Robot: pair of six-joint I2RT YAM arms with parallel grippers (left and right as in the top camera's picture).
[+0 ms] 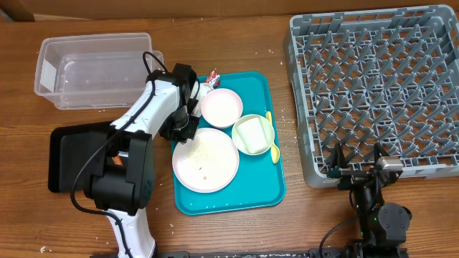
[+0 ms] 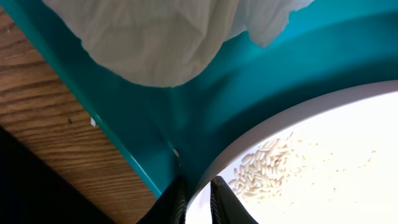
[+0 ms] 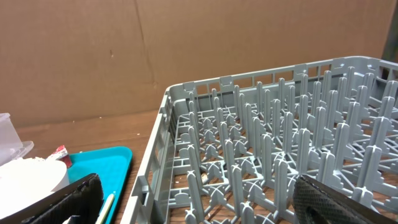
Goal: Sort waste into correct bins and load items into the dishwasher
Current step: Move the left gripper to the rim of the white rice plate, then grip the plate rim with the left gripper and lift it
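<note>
- We see the left gripper (image 2: 196, 202) nearly closed, its black fingers (image 2: 176, 204) astride the rim of the large round white plate (image 2: 323, 162).
- The plate, strewn with loose white rice (image 2: 261, 171), lies on the teal plastic tray (image 2: 323, 62).
- The right gripper (image 3: 199, 202) gapes wide and empty at the edge of the large square grey plastic dish rack (image 3: 280, 143).

we see a teal tray (image 1: 251, 188) lying flat on the wooden surface (image 1: 237, 36), near the middle, its long sides running top to bottom in the overhead view. it has a low rim and rounded corners. in the left wrist view its edge cuts diagonally across the streaked brown wood grain. in the right wrist view a plain brown cardboard wall (image 3: 186, 43) with a vertical crease stands behind the surface.
</note>
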